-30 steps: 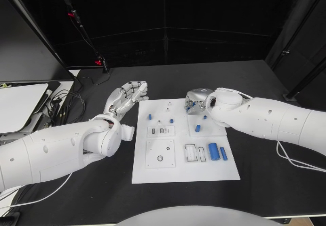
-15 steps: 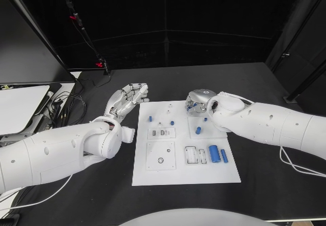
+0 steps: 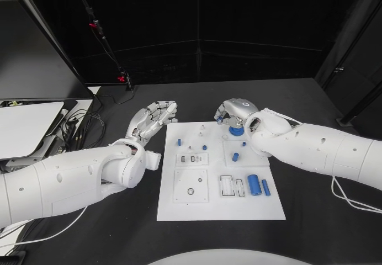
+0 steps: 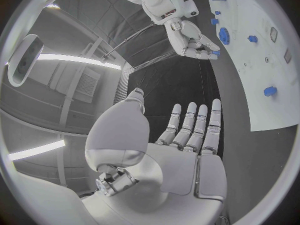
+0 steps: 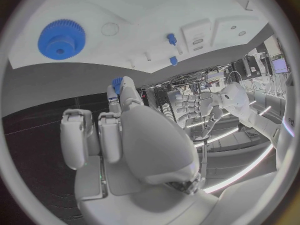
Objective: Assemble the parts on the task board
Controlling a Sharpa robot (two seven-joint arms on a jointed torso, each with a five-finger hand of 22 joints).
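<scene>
The task board (image 3: 221, 182) lay flat in the middle of the black table (image 3: 318, 105). A blue gear (image 3: 236, 131) sat on the board's far right area, just beside the right hand (image 3: 233, 113). In the right wrist view the gear (image 5: 61, 38) lay flat on the white surface with its centre hole visible, apart from the fingertips.

The right hand hovered over the board's far edge. Its fingers were curled downward, and a small blue piece (image 5: 117, 82) showed at one fingertip (image 5: 122, 87). Whether that piece was actually pinched or only touched could not be told.

The left hand (image 3: 151, 118) was held just off the board's left edge, fingers extended side by side and holding nothing; the left wrist view confirmed an empty palm (image 4: 187, 155).

Further parts remained loose on the board: a large blue cylinder (image 3: 254, 184) and a thinner blue rod (image 3: 265, 187) near the right edge, a short blue piece (image 3: 235, 157) toward the middle, and small blue pegs (image 3: 180, 142) on the left side.

Handling judgement: the parts appeared to be rigid moulded plastic, light and smooth, so likely to slip or roll under uneven pressure. The gear would best be taken by its toothed rim on opposite sides, keeping the bore free for a post. The cylinder and rod would best be gripped across their middles.
</scene>
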